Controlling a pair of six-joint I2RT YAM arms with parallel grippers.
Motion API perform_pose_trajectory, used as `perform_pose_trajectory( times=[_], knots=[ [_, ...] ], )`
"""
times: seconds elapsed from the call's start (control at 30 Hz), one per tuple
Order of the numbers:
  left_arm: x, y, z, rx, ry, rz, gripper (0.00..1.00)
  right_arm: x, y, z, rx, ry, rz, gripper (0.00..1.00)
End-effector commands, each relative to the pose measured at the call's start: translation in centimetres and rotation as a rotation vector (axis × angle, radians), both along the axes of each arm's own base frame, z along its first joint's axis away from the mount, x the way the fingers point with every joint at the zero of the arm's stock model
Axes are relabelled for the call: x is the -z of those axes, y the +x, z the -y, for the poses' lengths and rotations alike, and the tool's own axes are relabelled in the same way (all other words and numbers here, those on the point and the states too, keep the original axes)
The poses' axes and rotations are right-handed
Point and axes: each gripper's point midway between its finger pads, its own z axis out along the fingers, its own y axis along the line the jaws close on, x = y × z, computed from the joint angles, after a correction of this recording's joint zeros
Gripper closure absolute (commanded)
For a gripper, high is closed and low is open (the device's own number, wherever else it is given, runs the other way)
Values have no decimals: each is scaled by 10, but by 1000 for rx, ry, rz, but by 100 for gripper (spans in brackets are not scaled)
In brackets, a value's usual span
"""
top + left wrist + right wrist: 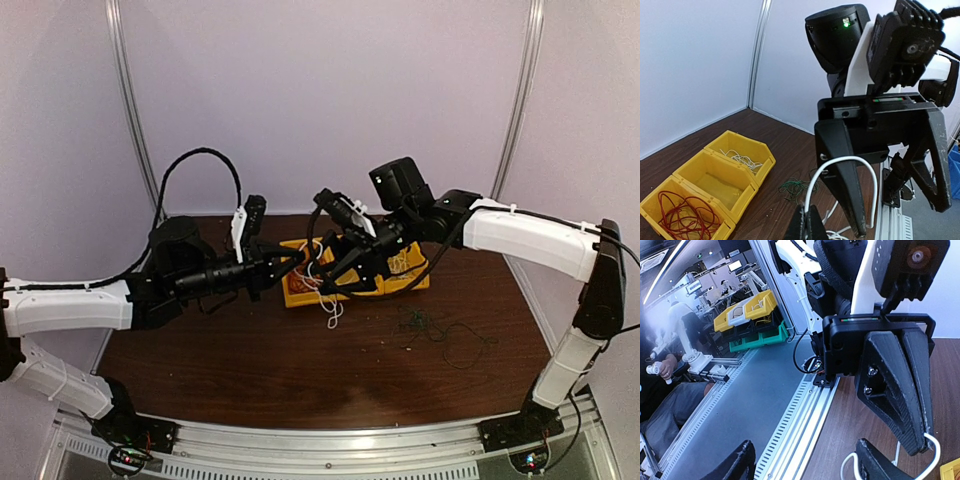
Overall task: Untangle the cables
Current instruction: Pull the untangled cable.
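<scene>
- Both arms meet above the dark brown wooden bench (780,145), nose to nose over the row of yellow plastic bins (715,182).
- Left claw (807,227): fingers pressed together, and they've got the thin white cable (840,159) pinched right at the tips. The right wrist view confirms it, with the white strand poking out of the closed tips.
- From that pinch the white cable arches up and over in a tall loop, and it's draped around one finger of the right claw (805,450).
- Right claw: fingers spread wide, gripping nothing; the loop merely hangs around that one finger.
- In the overhead view more white cable dangles below the two claws, down past the front edge of the bins toward the bench.
- Bins, seen from the left wrist: a bundle of red cables (685,215) coiled in the nearest compartment, bare yellow floor in the middle one, a small heap of thin white wires (742,160) in the far one.
- On the bench beside the bins lies a small tangle of green wire (792,187).
- Overhead, a thin black wire (465,345) lies in loose curves on the bench just beyond that green tangle, well clear of both claws.
</scene>
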Motion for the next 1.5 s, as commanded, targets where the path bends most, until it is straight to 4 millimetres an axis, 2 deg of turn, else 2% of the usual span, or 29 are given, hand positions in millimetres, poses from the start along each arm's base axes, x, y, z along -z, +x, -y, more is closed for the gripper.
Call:
perform_pose_trajectory(
  times=[0.0,0.17,0.37,0.4,0.5,0.57,0.63,0.73,0.83,0.93,1.03,1.07,1.17,1.27,1.37,1.47],
  knots=[
    [-19,2,-8,-52,-76,29,100,-6,-7,-6,-43,37,-38,32],
    [-20,10,-17,-127,-79,31,100,-3,-26,-6,-140,40,-112,36],
    [-19,28,-39,-287,-16,52,100,4,-67,1,-253,26,-158,52],
    [-20,32,-46,-334,-10,57,100,5,-72,4,-266,26,-162,56],
    [-20,41,-61,-425,22,79,100,7,-83,11,-283,22,-173,76],
    [-20,47,-71,-479,46,90,100,10,-85,15,-269,14,-172,95],
    [-23,51,-80,-521,64,106,100,14,-86,18,-238,4,-148,100],
    [-32,59,-103,-626,91,129,100,37,-87,28,-183,-66,-80,99],
    [-54,59,-133,-723,79,167,100,69,-88,40,-181,-178,-15,97],
    [-74,57,-163,-808,50,197,100,102,-93,54,-242,-308,-27,96],
    [-92,53,-182,-847,41,225,100,130,-91,64,-269,-394,-87,79],
    [-94,53,-185,-857,45,227,100,138,-85,66,-251,-409,-105,77],
    [-90,53,-188,-866,72,211,100,153,-59,63,-149,-413,-103,79],
    [-76,53,-186,-851,87,179,100,159,-33,61,-21,-417,-81,91],
    [-58,53,-189,-859,103,143,100,162,-19,64,54,-428,-53,99],
    [-46,52,-195,-880,109,125,100,168,-12,73,114,-456,-28,100]
  ],
)
